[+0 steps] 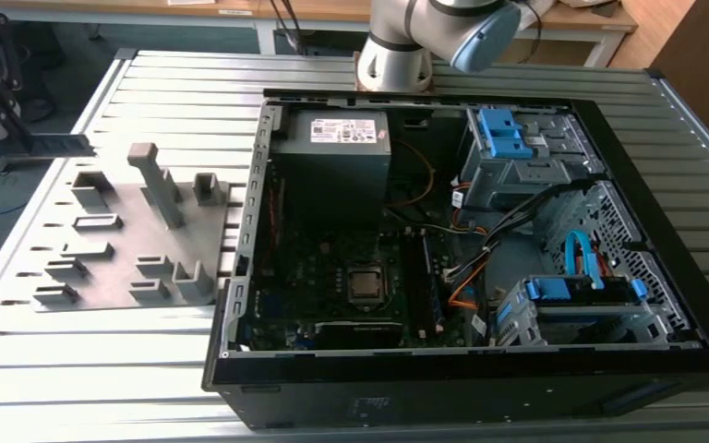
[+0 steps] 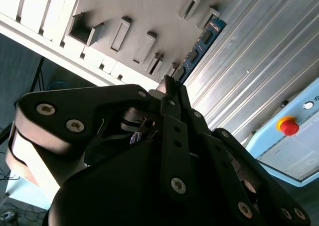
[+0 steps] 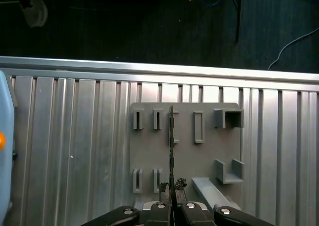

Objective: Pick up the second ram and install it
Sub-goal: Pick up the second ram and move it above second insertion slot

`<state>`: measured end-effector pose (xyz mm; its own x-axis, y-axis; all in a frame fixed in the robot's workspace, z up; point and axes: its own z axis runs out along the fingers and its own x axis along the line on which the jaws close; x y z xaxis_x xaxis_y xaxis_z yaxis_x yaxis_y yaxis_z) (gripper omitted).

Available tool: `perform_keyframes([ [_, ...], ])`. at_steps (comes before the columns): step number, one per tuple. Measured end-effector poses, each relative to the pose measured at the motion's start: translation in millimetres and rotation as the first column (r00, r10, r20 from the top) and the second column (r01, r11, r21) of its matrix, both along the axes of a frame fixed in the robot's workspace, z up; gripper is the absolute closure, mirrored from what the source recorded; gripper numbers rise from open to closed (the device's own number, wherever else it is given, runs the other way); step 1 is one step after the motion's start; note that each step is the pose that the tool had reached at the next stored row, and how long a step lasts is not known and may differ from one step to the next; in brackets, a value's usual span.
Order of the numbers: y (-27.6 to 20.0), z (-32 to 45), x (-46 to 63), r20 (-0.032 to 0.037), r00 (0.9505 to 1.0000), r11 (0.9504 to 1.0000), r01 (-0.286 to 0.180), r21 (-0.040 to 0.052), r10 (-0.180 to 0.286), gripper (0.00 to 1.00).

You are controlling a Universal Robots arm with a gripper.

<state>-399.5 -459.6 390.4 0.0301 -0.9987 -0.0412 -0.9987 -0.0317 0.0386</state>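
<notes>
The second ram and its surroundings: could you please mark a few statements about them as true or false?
1. The pincer is shut on the second ram. True.
2. The second ram sits in a slot inside the computer case. False: the pincer holds it outside the case, near the grey fixture plate.
3. The computer case lies open on the slatted metal table. True.
4. The grey fixture plate lies at the exterior view's right of the case. False: it lies at the exterior view's left of the case.
</notes>
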Motion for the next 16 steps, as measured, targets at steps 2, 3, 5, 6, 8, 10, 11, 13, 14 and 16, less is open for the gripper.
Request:
perform_keyframes([
  [2, 0.0, 3.4, 0.0, 0.0000, 1.0000, 1.0000, 0.000, 0.0001, 0.000, 0.86],
  [3, 0.0, 5.2, 0.0, 0.0000, 1.0000, 1.0000, 0.000, 0.0000, 0.000, 0.86],
  [5, 0.0, 8.7, 0.0, 0.0000, 1.0000, 1.0000, 0.000, 0.0000, 0.000, 0.86],
  [6, 0.0, 10.3, 0.0, 0.0000, 1.0000, 1.0000, 0.000, 0.0000, 0.000, 0.86],
  [8, 0.0, 13.6, 0.0, 0.0000, 1.0000, 1.0000, 0.000, 0.0000, 0.000, 0.86],
  [10, 0.0, 16.9, 0.0, 0.0000, 1.0000, 1.0000, 0.000, 0.0000, 0.000, 0.86],
  [11, 0.0, 18.4, 0.0, 0.0001, 1.0000, 1.0000, 0.000, 0.0001, 0.000, 0.86],
  [13, 0.0, 21.5, 0.0, 0.0001, 1.0000, 1.0000, 0.000, 0.0001, 0.000, 0.86],
  [14, 0.0, 23.1, 0.0, 0.0000, 1.0000, 1.0000, 0.000, 0.0000, 0.000, 0.86],
  [16, 0.0, 26.3, 0.0, 0.0000, 1.0000, 1.0000, 0.000, 0.0000, 0.000, 0.86],
])
